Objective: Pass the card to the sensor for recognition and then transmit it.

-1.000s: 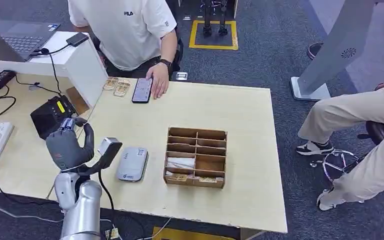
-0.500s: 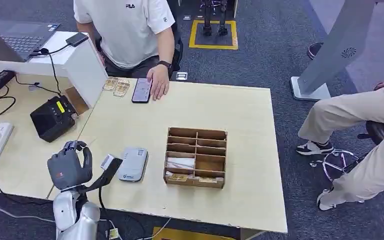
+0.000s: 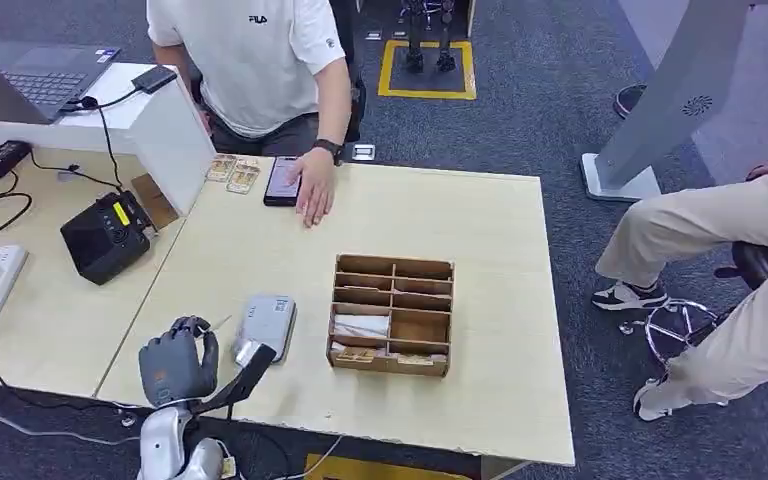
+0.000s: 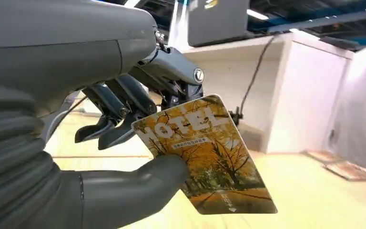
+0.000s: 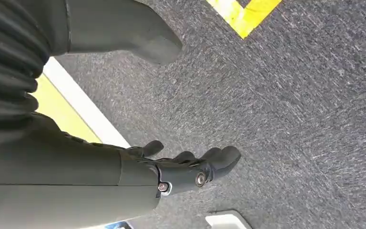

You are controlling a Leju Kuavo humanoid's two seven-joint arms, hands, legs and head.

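Observation:
My left hand point(image 3: 175, 366) hovers near the table's front edge, just left of the grey-white sensor point(image 3: 266, 324). It pinches a hotel card point(image 4: 209, 152) printed with yellow autumn trees between the thumb and the fingers point(image 4: 119, 114). In the head view the card point(image 3: 221, 323) shows as a thin edge above the hand, close to the sensor's left side and apart from it. My right hand point(image 5: 186, 171) hangs over the grey carpet, fingers loosely extended, holding nothing.
A wooden compartment box point(image 3: 392, 314) stands right of the sensor. A person sits at the far side, one hand point(image 3: 315, 185) beside a phone point(image 3: 282, 180), with more cards point(image 3: 233, 172) next to it. A black device point(image 3: 106, 236) sits on the left desk.
My left hand has dropped lower and moved right toward the sensor, card still in it. The person's hand slid beside the phone toward the table's middle.

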